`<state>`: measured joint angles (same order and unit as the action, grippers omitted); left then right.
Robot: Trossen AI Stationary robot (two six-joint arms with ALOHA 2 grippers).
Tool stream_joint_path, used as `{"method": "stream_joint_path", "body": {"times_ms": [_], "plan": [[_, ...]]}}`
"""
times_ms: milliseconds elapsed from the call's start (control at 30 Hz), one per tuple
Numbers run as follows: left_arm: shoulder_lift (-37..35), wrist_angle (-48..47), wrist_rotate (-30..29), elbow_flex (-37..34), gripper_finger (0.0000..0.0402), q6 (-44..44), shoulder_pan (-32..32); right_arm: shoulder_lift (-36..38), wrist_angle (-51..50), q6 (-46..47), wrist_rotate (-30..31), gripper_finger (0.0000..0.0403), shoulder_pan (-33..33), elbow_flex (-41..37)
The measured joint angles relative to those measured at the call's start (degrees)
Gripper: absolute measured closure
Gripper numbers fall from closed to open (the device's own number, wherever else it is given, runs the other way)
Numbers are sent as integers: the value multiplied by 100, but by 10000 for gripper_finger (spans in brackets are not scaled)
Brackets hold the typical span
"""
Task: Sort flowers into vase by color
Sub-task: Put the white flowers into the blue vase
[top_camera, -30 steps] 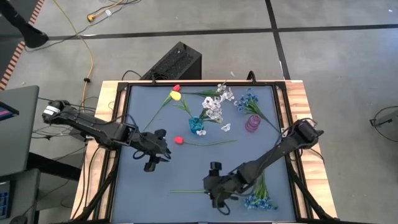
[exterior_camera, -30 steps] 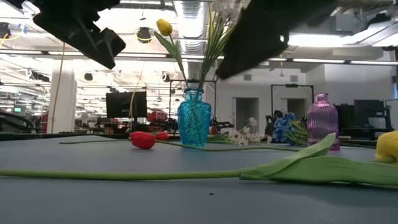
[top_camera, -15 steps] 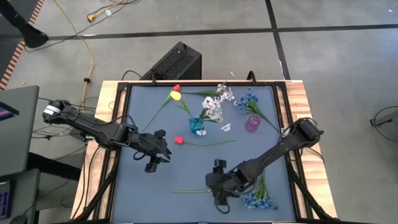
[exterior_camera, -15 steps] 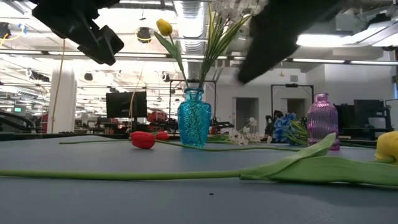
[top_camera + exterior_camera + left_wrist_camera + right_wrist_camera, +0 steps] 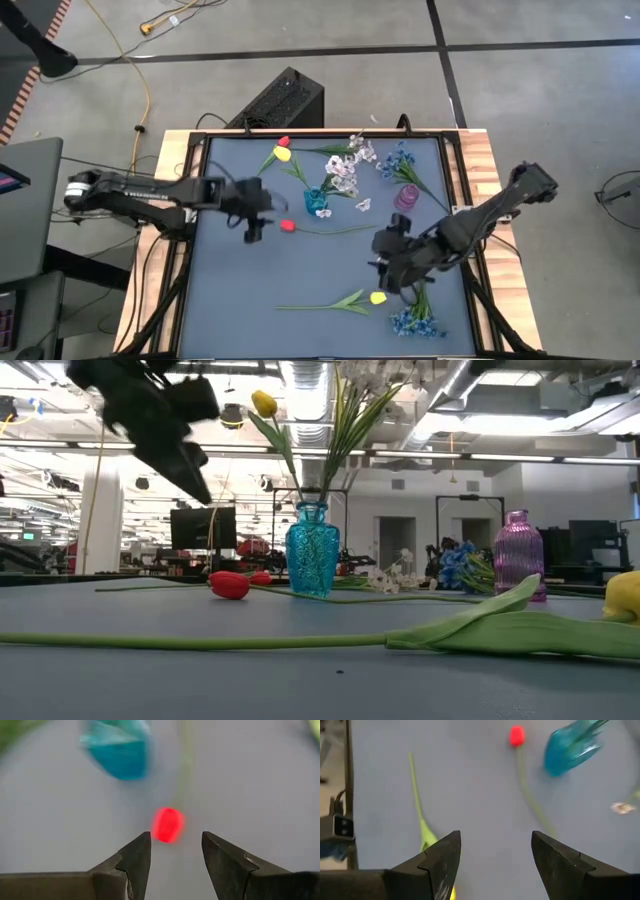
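closing in on the red tulip [image 5: 287,226] with my left tool [image 5: 254,229], fingers spread apart and empty; in my left wrist view the red bud [image 5: 168,824] sits just ahead of the gap between them. the tulip lies flat on the desk [image 5: 240,290], its stem running toward the right side. next i judge i must drop low, straddle the stem just behind the bud and pinch, then lift it to a vase. the blue vase [image 5: 316,200] stands near the bud and already holds yellow and white stems, so i should come in clear of it. my right tool [image 5: 388,262] hovers parted and empty above the yellow tulip [image 5: 377,297] lying near the blue blossoms [image 5: 418,322]. the purple vase [image 5: 406,198] stands farther back.
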<state>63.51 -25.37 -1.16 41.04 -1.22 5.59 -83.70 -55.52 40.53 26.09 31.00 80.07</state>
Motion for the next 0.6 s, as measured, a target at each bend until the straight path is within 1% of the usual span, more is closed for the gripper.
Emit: {"method": "stream_joint_path", "body": {"times_ms": [67, 200, 267, 367, 500, 567, 600], "plan": [[-1, 186, 380, 0, 236, 396, 710, 211, -33, 1, 136, 133, 12, 0], [-2, 442, 1316, 0, 236, 818, 2186, 585, -146, -27, 166, 133, 1, 0], [7, 514, 1486, 0, 236, 844, 2839, 744, -239, -32, 217, 133, 2, 0], [158, 884, 1713, 0, 236, 782, 3683, 950, -544, -63, 249, 133, 2, -4], [632, 1914, 2266, 38, 236, -73, 4481, 1225, -991, -63, 275, 133, -9, -4], [1039, 2187, 2324, 200, 236, -386, 4659, 1338, -1160, -55, 318, 133, -7, -4], [1291, 2264, 2324, 335, 236, -401, 4681, 1391, -1209, -50, 357, 133, -5, -4]]}}
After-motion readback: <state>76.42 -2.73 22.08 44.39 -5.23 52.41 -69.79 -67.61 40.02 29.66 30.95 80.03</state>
